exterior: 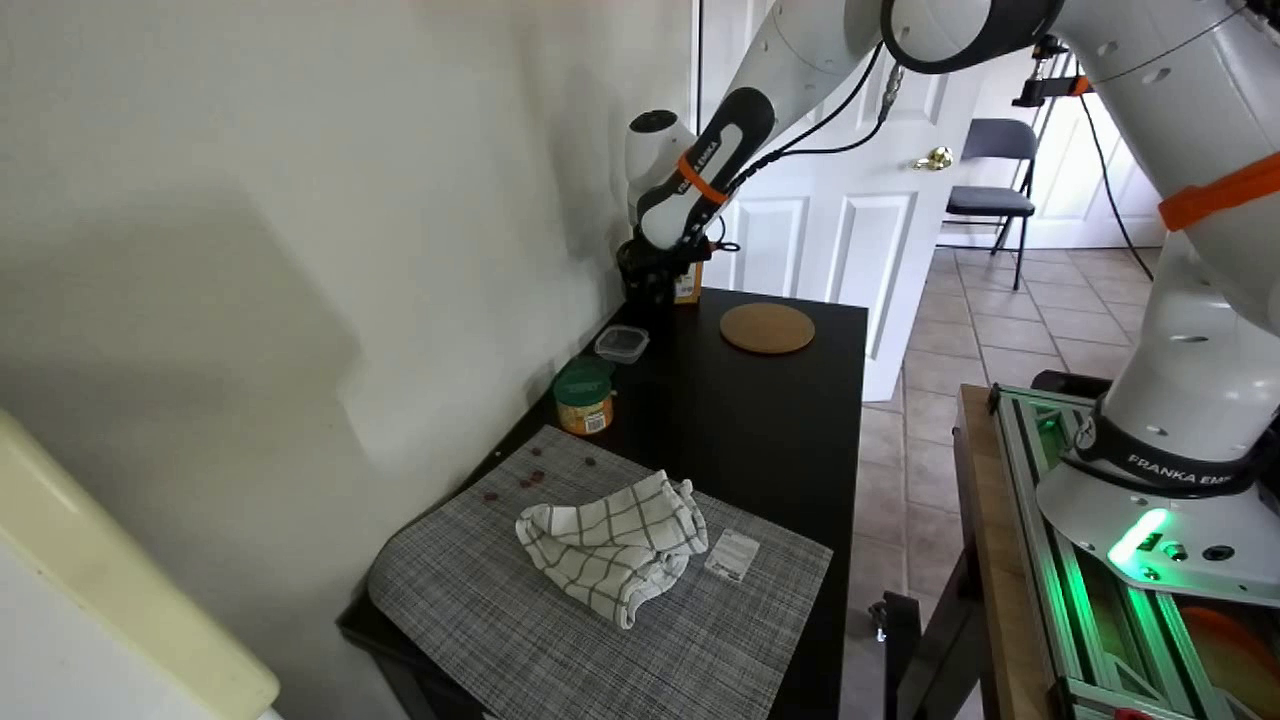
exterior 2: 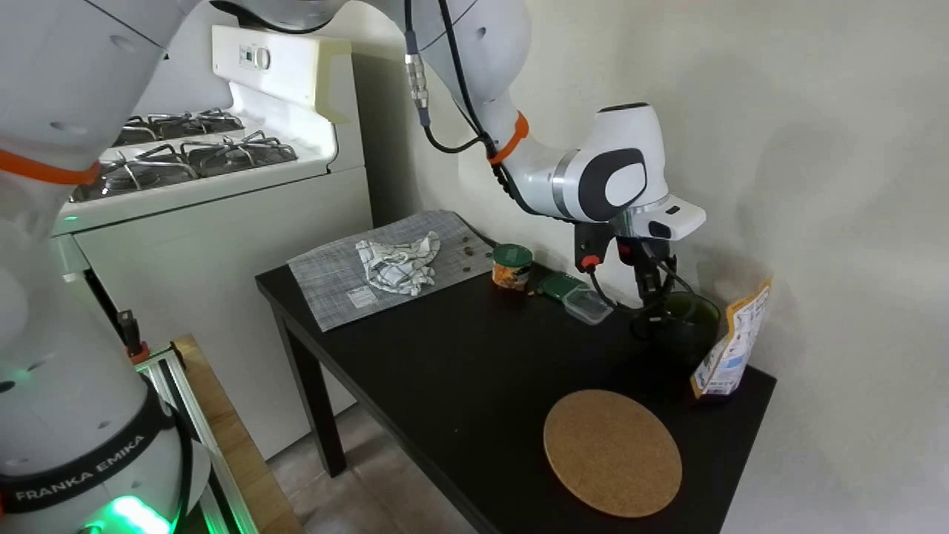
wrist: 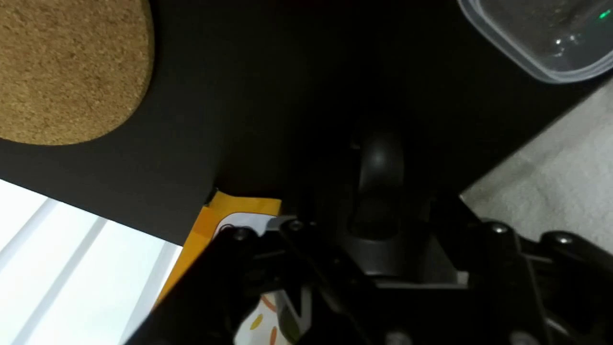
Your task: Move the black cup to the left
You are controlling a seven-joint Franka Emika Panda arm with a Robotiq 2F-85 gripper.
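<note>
The black cup [exterior 2: 686,337] stands on the black table near its far corner, beside the wall, in an exterior view. In the wrist view the cup's handle [wrist: 381,172] points up the picture, with the grey-lit cup wall below it. My gripper [wrist: 376,211] has its fingers apart, one on each side of the handle; no contact can be made out. In an exterior view my gripper [exterior 2: 654,300] is down at the cup's handle side. In an exterior view my gripper [exterior: 655,275] and the cup merge into one dark shape. The fingertips are dark and hard to see.
An orange and white bag [exterior 2: 734,345] stands right beside the cup. A round cork disc [exterior 2: 614,452], a clear plastic container [exterior 2: 588,304] and a green-lidded jar [exterior 2: 511,265] are on the table. A checked cloth [exterior: 620,540] lies on a grey mat [exterior: 480,600]. The wall is close behind.
</note>
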